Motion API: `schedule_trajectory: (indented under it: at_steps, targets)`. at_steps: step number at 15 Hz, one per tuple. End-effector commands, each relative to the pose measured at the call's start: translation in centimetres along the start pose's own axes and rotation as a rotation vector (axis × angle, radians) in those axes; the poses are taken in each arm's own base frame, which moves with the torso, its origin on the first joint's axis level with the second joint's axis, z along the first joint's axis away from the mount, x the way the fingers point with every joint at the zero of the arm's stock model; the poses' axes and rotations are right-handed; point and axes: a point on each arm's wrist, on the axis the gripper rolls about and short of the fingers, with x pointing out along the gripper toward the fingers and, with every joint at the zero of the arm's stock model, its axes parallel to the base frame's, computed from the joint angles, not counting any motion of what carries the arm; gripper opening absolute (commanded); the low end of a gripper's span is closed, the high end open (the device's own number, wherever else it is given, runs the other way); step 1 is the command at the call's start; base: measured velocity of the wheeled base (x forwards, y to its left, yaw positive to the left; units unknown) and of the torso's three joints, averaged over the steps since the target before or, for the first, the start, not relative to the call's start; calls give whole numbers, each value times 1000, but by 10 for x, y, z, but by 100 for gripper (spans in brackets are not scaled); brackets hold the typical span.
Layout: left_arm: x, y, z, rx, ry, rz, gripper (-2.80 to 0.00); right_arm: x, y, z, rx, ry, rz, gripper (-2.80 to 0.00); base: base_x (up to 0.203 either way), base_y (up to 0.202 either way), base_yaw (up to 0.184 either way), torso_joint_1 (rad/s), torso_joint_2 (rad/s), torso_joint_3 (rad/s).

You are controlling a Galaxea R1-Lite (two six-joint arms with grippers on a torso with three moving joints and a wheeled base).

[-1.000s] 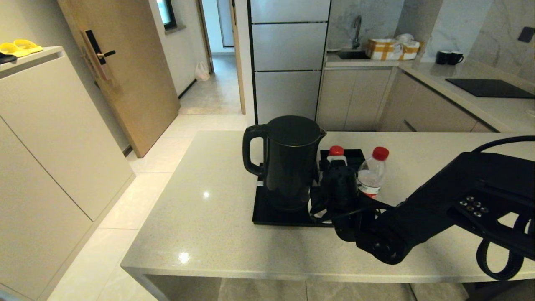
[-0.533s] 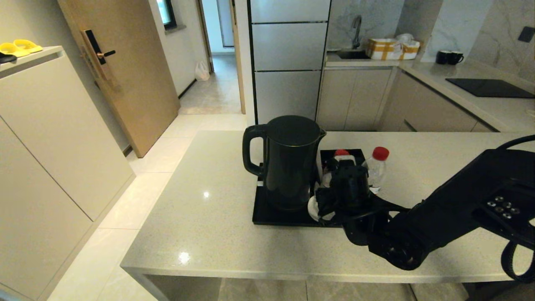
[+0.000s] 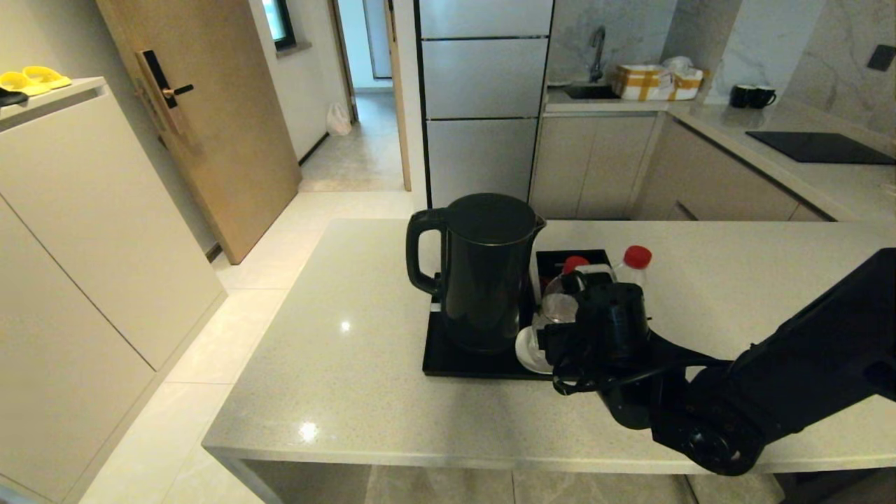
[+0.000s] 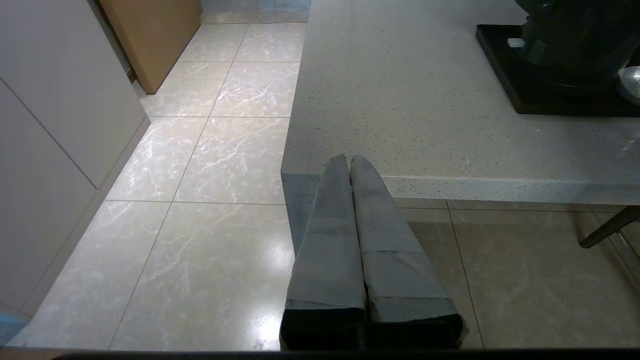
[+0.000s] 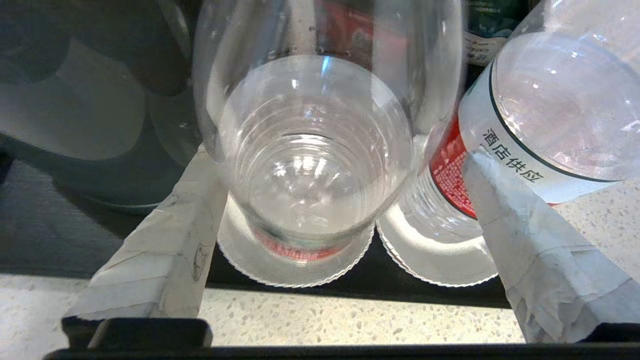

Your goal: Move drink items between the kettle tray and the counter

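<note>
Wrist view alone shows right end effector (image 5: 325,195) spread around bottle (image 5: 310,150) on tray (image 5: 350,287).

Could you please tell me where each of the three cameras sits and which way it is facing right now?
Head view: high on the robot, looking forward and down over the counter at the kettle and tray; the right arm shows.
Left wrist view: low beside the counter's edge, facing floor and counter; the shut left gripper shows.
Right wrist view: close at the tray's edge, facing two bottles; the open right gripper shows.
All three share the tray and counter.
</note>
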Motion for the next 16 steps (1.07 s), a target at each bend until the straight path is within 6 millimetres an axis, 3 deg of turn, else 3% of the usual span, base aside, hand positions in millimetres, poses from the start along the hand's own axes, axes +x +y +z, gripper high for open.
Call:
schedule_trajectory:
  at_steps: [1,6,9,11,14,15,16]
  targets:
    - [0,0,0,0,0,0,-280,-8,0,7,9,-20,10,0,0,0,0,0,0,0]
    - [0,0,0,0,0,0,-280,-44,-13,10,2,-24,41,0,0,0,0,0,0,0]
    - [0,0,0,0,0,0,-280,-77,-28,21,24,-65,65,0,0,0,0,0,0,0]
    - [0,0,0,0,0,0,-280,-106,-48,37,55,-111,72,0,0,0,0,0,0,0]
    - [0,0,0,0,0,0,-280,-164,-92,65,118,-192,66,0,0,0,0,0,0,0]
    - [0,0,0,0,0,0,-280,-182,-109,71,131,-205,49,-280,0,0,0,0,0,0]
    - [0,0,0,0,0,0,-280,-202,-129,75,141,-209,19,-280,0,0,0,0,0,0]
